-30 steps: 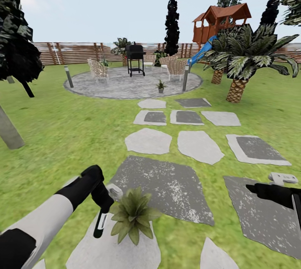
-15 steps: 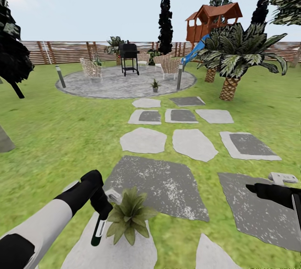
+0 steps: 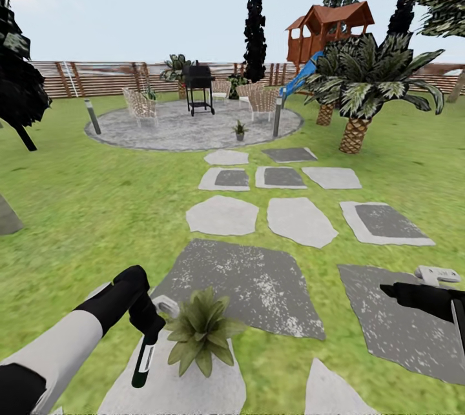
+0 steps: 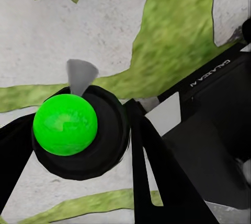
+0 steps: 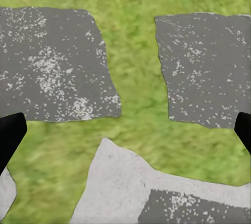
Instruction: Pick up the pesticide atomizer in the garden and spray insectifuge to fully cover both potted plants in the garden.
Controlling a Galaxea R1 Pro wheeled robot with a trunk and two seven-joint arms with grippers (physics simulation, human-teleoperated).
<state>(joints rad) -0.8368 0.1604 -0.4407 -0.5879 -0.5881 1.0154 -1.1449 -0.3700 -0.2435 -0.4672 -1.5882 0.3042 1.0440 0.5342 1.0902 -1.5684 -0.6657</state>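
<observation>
Since I want the nozzle facing the near potted plant (image 3: pixel 201 329), left gripper (image 3: pixel 150 330) jaws pinch the pesticide atomizer (image 3: pixel 143 363) low left of frame | right gripper (image 3: pixel 387 288) jaws spread, idle | second potted plant (image 3: pixel 239 130) on patio (image 3: pixel 161 134), upper centre.

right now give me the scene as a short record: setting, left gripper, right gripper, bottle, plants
setting: lawn with stepping stones and a round patio
left gripper: shut on the spray bottle
right gripper: open, holding nothing, over grass and stones
spray bottle: hanging bottom down, beside the near plant
near plant: on a pale stone by the left arm
far plant: on the patio
</observation>
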